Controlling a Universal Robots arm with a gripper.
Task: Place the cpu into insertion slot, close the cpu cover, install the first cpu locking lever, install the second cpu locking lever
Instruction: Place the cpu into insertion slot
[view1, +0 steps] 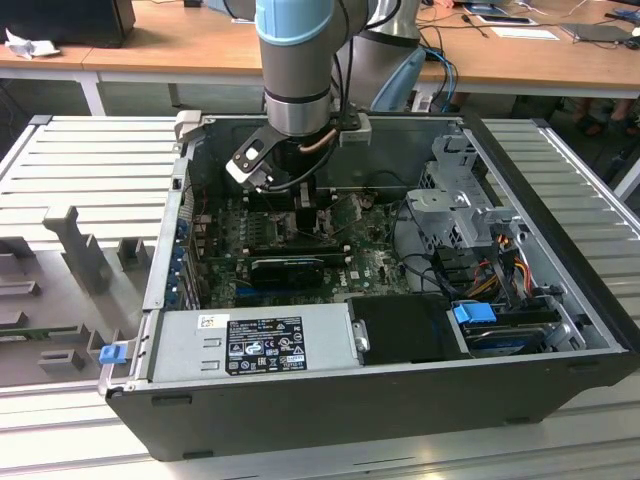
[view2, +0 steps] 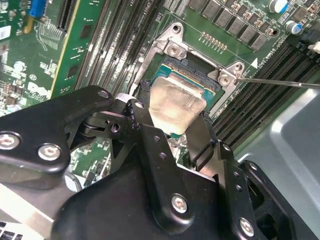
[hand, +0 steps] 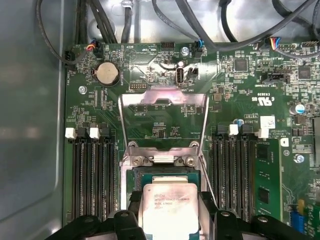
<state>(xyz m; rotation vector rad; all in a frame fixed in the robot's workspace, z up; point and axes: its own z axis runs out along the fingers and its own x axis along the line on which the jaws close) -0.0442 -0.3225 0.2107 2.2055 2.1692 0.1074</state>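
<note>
Cpu (hand: 169, 214) clamped inside the pincer (hand: 170, 201).

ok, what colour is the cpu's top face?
The cpu is pale silver-beige with a dull metal sheen; clearest in the second wrist view.

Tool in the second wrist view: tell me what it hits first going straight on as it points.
The socket: the tool, shut on the chip, points at it with the cover swung open, so the chip would touch there first. The gap left is unclear.
</note>
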